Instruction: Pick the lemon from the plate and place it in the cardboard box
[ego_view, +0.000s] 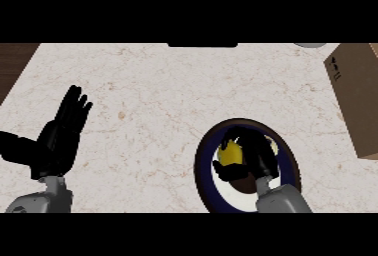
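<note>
Right hand (249, 159): it sits over the plate, coming in from the lower edge of the view on a grey forearm. Its black fingers and thumb are curled round the lemon, with the thumb crossing below the fruit and the fingers arching over its top and right side.

Lemon (233, 152): a yellow patch shows between the thumb and the fingers of the right hand, over the middle of the plate. Most of it is hidden by the hand. Whether it rests on the plate or is raised off it cannot be told from this view.

Plate (206, 172): round with a dark blue rim, a white ring and a dark brown centre, looking taller than wide. It lies on the counter at the lower right, and the right forearm covers its lower part.

Cardboard box (356, 95): brown, at the right edge of the view, well apart from the plate and further back on the counter. Only one side and a corner show, with a small dark mark near its top.

Left hand (60, 134): it is at the left side of the view, open, fingers straight and pointing up, holding nothing.

Counter (155, 100): pale marbled stone, with a strip of dark wood showing at the upper left corner.
</note>
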